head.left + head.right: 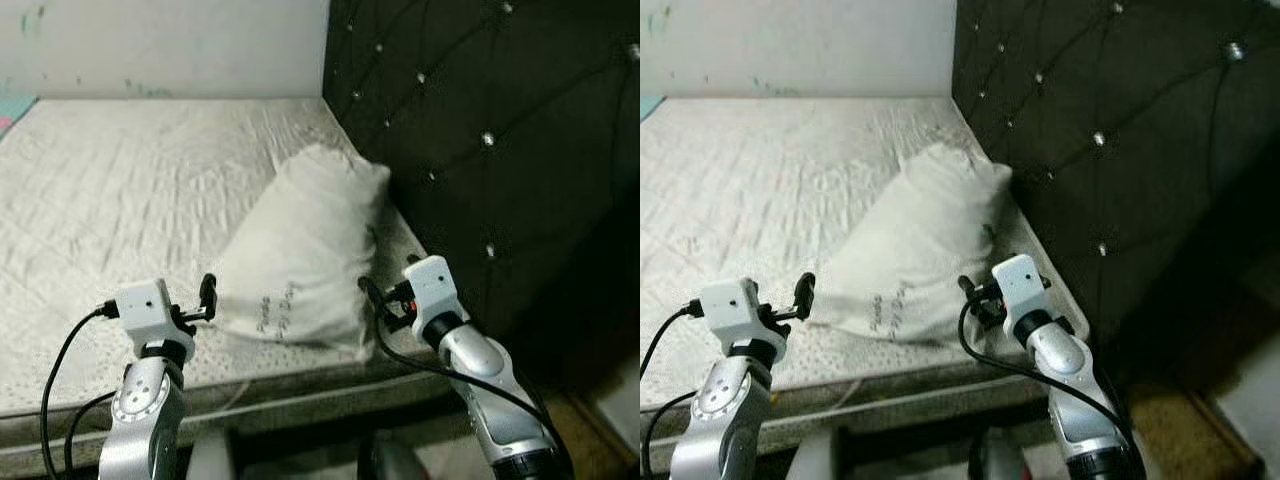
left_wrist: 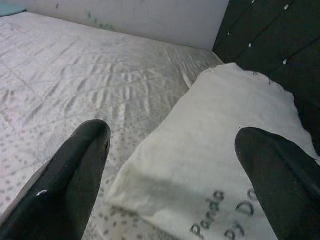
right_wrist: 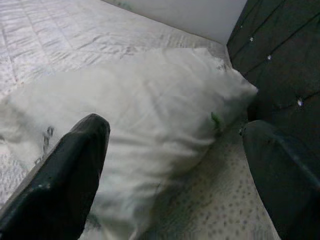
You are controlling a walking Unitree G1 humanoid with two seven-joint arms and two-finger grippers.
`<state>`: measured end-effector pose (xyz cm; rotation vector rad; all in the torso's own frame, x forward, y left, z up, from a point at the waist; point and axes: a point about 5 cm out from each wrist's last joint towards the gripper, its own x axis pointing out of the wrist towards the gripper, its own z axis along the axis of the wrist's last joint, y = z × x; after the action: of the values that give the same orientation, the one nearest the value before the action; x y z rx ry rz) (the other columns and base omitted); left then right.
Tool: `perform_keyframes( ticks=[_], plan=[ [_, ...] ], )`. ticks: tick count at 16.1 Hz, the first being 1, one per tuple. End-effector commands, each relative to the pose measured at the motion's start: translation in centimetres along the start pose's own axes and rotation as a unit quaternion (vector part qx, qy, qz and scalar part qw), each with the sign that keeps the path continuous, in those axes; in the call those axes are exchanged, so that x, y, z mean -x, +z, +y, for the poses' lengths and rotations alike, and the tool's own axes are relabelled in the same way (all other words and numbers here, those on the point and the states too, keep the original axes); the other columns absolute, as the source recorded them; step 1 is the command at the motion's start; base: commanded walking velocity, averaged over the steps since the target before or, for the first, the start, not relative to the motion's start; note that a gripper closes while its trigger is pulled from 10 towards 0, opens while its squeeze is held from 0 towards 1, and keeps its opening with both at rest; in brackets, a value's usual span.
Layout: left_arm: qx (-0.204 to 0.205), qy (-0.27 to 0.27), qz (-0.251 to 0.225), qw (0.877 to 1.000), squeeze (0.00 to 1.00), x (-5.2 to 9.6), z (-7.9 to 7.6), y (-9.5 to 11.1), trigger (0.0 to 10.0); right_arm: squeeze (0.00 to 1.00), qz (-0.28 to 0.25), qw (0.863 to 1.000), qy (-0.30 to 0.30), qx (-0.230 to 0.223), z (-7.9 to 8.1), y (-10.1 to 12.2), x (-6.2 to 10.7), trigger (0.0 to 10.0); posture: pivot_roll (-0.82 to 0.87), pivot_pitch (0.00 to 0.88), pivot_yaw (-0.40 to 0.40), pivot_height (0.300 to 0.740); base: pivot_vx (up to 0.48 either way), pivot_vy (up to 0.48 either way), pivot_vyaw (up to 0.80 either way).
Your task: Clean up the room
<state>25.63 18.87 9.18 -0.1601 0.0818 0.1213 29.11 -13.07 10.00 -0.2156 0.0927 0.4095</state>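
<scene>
A white pillow with dark lettering near its front end lies on the bare mattress, its far end against the dark tufted headboard. My left gripper is open at the pillow's front left corner, its fingers spread just short of the cloth. My right gripper is open at the pillow's front right corner, one finger over the pillow and the other toward the headboard side. Neither holds anything.
The mattress's front edge runs just under both wrists. A pale wall closes the far side of the bed. Dark floor lies to the right beside the headboard.
</scene>
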Motion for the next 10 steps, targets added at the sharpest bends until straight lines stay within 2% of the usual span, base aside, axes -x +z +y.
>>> perform_keyframes(
  ticks=[1, 4, 7, 10],
  plan=[
    [-0.007, 0.005, -0.006, 1.000, 0.00, 0.2, -0.1, 0.3, 10.0, 0.00, -0.005, 1.000, 0.001, -0.003, -0.1, 0.1, 0.2, 10.0, -0.16, 0.000, -0.066, 0.597, 0.000, 0.000, 0.00],
    [-0.003, 0.013, -0.006, 1.000, 0.00, 1.5, 0.0, 0.4, 10.0, 0.00, 0.011, 1.000, 0.009, -0.004, 0.0, -0.5, 1.0, 10.0, -0.13, 0.000, -0.091, 0.597, 0.000, 0.000, 0.00],
    [0.005, 0.009, -0.021, 1.000, 0.00, 2.0, 0.1, 1.0, 10.0, 0.00, 0.014, 1.000, 0.016, 0.007, -0.1, -0.4, 0.8, 10.0, -0.13, 0.000, -0.097, 0.597, 0.000, 0.000, 0.00],
    [0.003, 0.001, -0.019, 1.000, 0.00, 2.4, -0.3, 1.1, 10.0, 0.00, 0.011, 1.000, 0.025, 0.016, -0.2, 0.0, 0.9, 10.0, -0.14, 0.001, -0.093, 0.597, 0.275, 0.000, 0.00]
  ],
)
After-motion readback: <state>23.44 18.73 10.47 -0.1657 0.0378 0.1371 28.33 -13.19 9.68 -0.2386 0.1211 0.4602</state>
